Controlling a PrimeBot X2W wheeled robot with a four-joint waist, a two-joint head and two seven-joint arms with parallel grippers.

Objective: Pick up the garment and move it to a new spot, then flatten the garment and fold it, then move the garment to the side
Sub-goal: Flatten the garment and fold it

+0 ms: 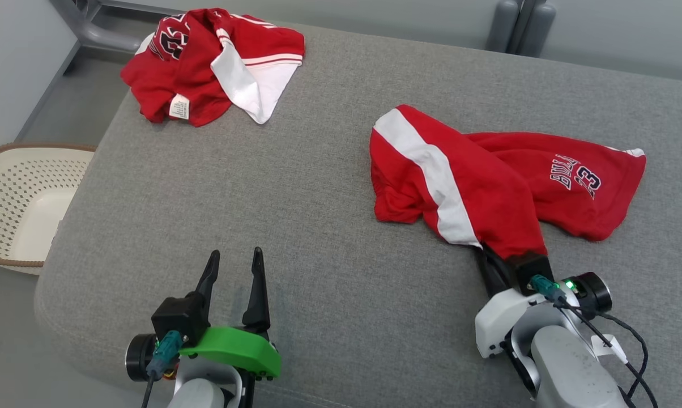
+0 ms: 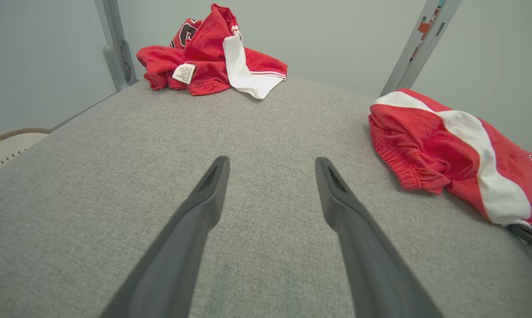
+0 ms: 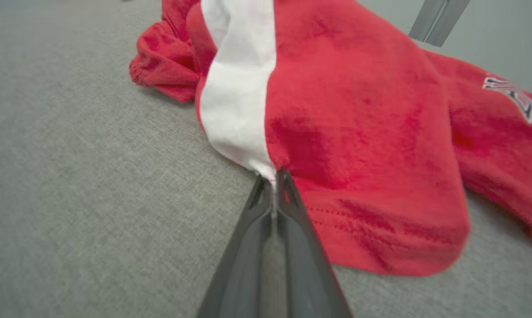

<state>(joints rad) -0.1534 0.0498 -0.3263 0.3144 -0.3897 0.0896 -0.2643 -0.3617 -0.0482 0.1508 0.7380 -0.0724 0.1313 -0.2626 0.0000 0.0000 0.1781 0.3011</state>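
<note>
On grey cushion, 3 o'clock half of head view: red basketball shorts point(image 1: 488, 181), lying crumpled on the grey fabric surface point(image 1: 295, 198), not flat.
Shorts, look: bright red knit with one broad white side stripe point(image 1: 431, 175). Navy lettering and the number 23 sit on the leg toward 3 o'clock. Gathered elastic edge at the 9 o'clock end. Stitched hem along the near edge.
Shorts vs right gripper point(image 3: 272, 179): fingers pressed together, pinching the hem just where the white stripe ends. The cloth spreads away from the fingertips toward 12 o'clock and drapes over them in the head view.
Shorts vs left gripper point(image 1: 235, 256): fingers spread apart, nothing between them, bare cushion underneath. The shorts lie at its 2 o'clock, well apart.
Long axis: widest spread runs about 9 to 3 o'clock across the head view, printed leg pointing to 3 o'clock. The stripe runs from 11 o'clock down to 5 o'clock, ending at the right gripper.
Pinched corner: pulled into a narrow point toward 6 o'clock.
Second garment point(image 1: 211, 62): red and white, bunched at the far 11 o'clock corner, small white care label point(image 1: 179, 106) showing.
Basket point(image 1: 29, 187): cream, perforated, off the cushion edge at 9 o'clock.
</note>
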